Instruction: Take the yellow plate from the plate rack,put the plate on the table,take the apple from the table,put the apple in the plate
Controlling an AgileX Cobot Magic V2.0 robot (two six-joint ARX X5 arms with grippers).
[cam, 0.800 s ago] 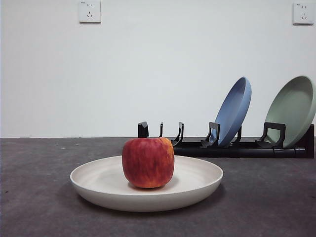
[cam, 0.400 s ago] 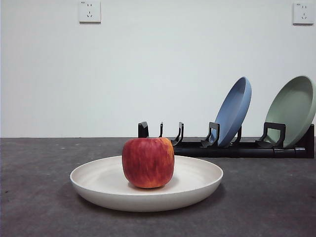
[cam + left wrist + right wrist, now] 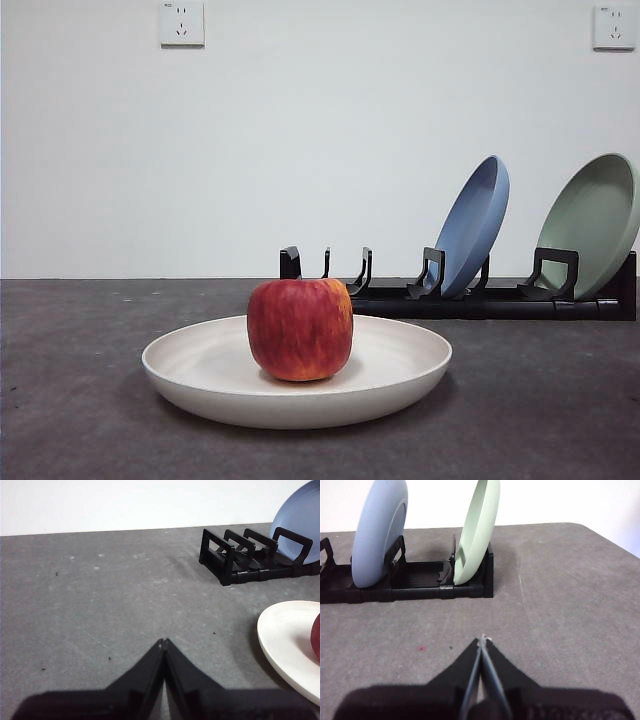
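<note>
The red apple (image 3: 300, 328) sits upright in the middle of the yellow plate (image 3: 200, 375), which lies flat on the dark grey table (image 3: 80, 400) in the front view. The black plate rack (image 3: 470, 298) stands behind it, to the right. In the left wrist view my left gripper (image 3: 163, 642) is shut and empty, low over bare table, apart from the plate's rim (image 3: 280, 640) and a sliver of apple (image 3: 316, 636); the rack's end (image 3: 235, 560) shows beyond. In the right wrist view my right gripper (image 3: 482, 639) is shut and empty, short of the rack (image 3: 420, 582).
A blue plate (image 3: 472, 225) and a pale green plate (image 3: 590, 225) stand tilted in the rack's right slots; both also show in the right wrist view, blue (image 3: 380, 530) and green (image 3: 480, 530). Two wall sockets (image 3: 181, 22) are on the white wall. The table's edge (image 3: 615, 542) runs near the green plate.
</note>
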